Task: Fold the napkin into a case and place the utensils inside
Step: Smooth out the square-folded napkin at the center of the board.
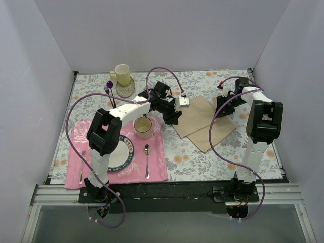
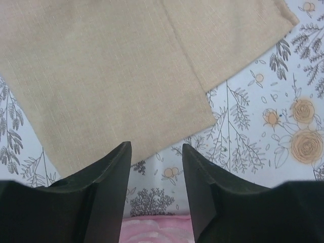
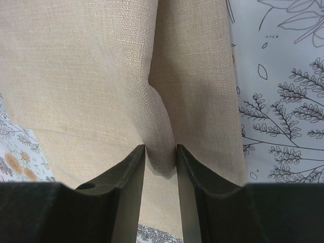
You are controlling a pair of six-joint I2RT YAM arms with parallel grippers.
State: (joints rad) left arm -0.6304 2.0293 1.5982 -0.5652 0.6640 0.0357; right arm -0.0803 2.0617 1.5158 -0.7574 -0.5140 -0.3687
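Observation:
The beige-tan napkin [image 1: 205, 122] lies partly folded on the tablecloth, one layer overlapping another. My left gripper [image 1: 172, 116] is open and empty, just off the napkin's left edge; in the left wrist view the gripper [image 2: 157, 152] hovers over bare tablecloth beside the cloth [image 2: 111, 76]. My right gripper [image 1: 223, 106] is at the napkin's far right part. In the right wrist view it [image 3: 161, 152] is part open around a raised fold of the napkin [image 3: 101, 76]. The small silver spoon [image 1: 147, 161] and fork [image 1: 81, 167] lie on the pink placemat. No case is formed.
The pink placemat [image 1: 157, 167] holds a plate [image 1: 123, 152] and a cream cup [image 1: 143, 127] close to my left arm. A yellow mug [image 1: 121, 75] on a coaster and a purple-handled fork [image 1: 109, 91] stand at the back left. White walls enclose the table.

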